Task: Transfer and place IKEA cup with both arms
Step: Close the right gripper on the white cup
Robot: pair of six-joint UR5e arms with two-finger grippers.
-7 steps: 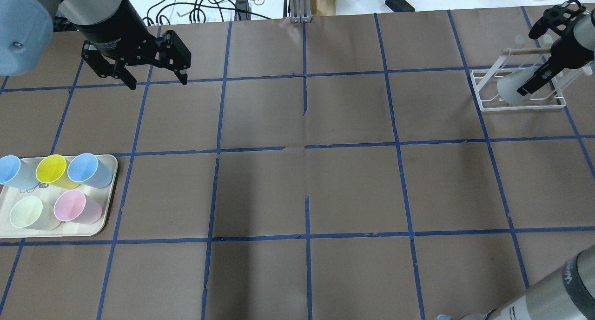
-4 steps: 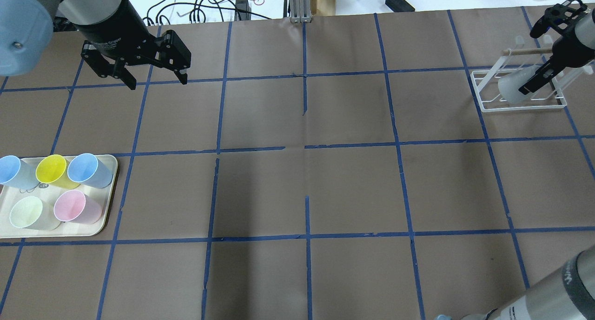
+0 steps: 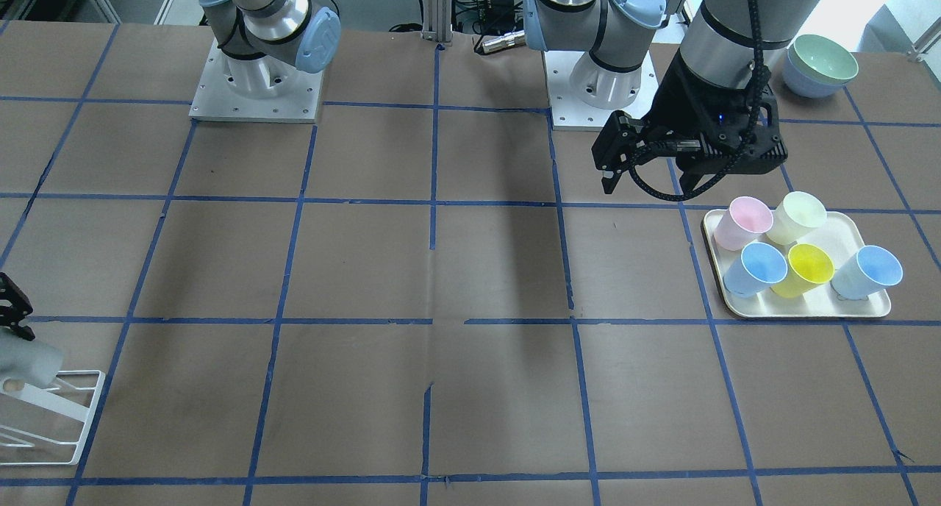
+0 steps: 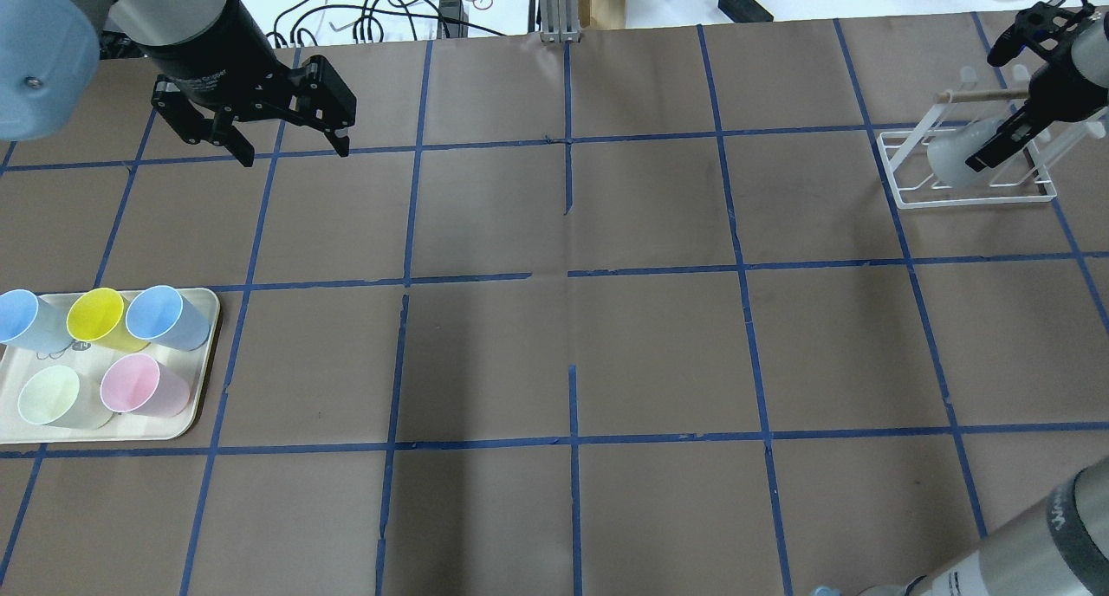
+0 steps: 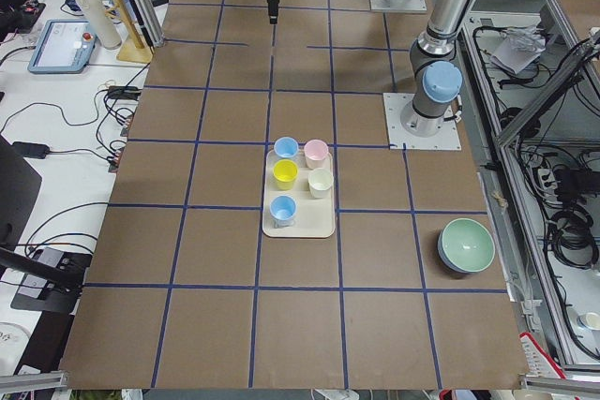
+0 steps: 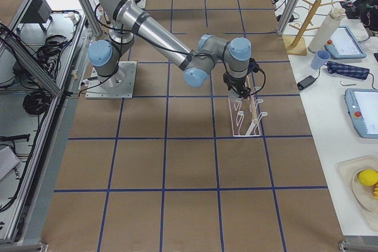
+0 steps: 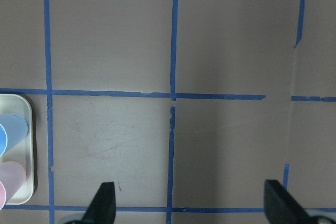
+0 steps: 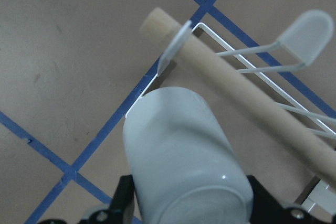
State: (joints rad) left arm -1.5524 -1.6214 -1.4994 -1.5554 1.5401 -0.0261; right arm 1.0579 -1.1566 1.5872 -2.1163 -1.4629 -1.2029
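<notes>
Now: I read right pincer clamped on tilted pale grey plastic tumbler at white wire rack | left pincer wide.

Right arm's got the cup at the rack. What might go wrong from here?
The cup sits right beside the dowel and wire pegs of the rack; it may snag and drag the rack. The right gripper holds only the cup's near end, so a knock could twist it loose.

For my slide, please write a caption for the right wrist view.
The right gripper holds the grey IKEA cup at the white wire rack, beside its wooden bar.
</notes>
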